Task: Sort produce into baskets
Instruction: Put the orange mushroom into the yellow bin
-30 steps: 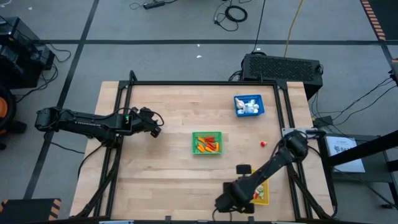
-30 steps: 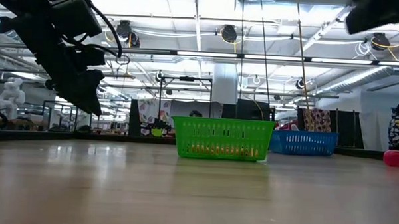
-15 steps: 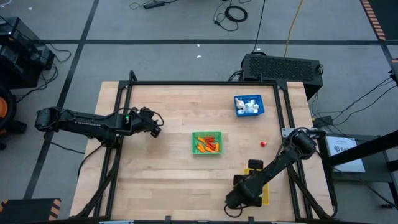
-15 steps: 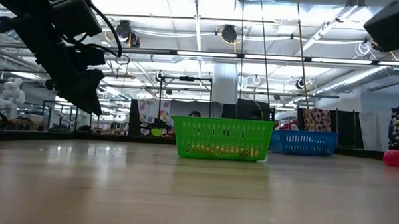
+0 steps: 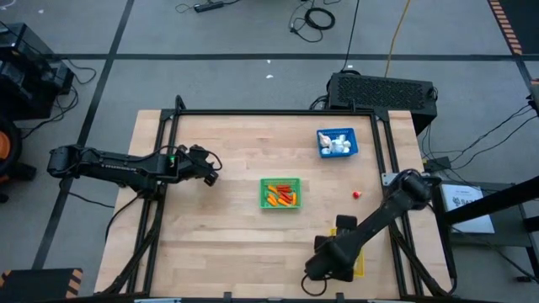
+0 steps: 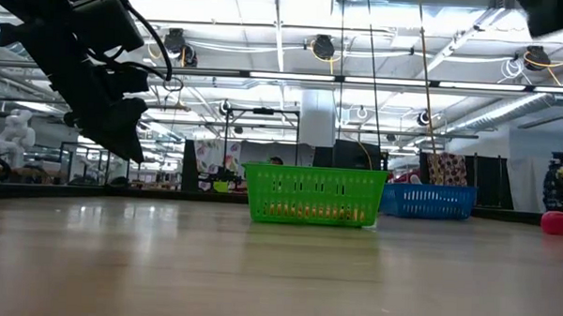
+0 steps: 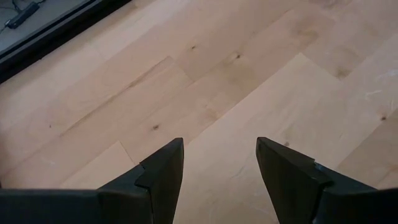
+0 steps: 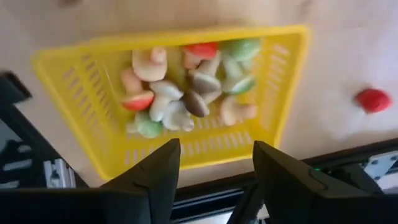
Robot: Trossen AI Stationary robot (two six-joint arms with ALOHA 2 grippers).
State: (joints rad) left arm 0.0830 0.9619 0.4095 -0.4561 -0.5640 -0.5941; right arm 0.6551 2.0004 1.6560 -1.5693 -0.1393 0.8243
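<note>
The right gripper (image 8: 211, 180) hung with fingers spread and empty just above the yellow basket (image 8: 283, 87) of mixed produce (image 8: 186, 87), while the left gripper (image 7: 219, 171) waited, fingers parted, over bare worktop (image 7: 249, 68).

A: From overhead you look straight down on the whole table (image 5: 227, 168), its four edges and the floor around it; which views share ground with that one?

B: Your low camera sits at the level of the tabletop (image 6: 259, 270) and faces level across it into the room; both views share the green basket (image 5: 280, 193) (image 6: 314, 195), the blue basket (image 5: 337, 141) (image 6: 428, 201) and the loose red piece (image 5: 356, 194) (image 6: 555, 222).

A: And your wrist cameras?

B: The left one looks close onto bare wood (image 7: 236, 81); the right one looks close down into the yellow basket (image 8: 93, 93), near the table's near edge in the overhead view, and catches that same red piece (image 8: 373, 99).
</note>
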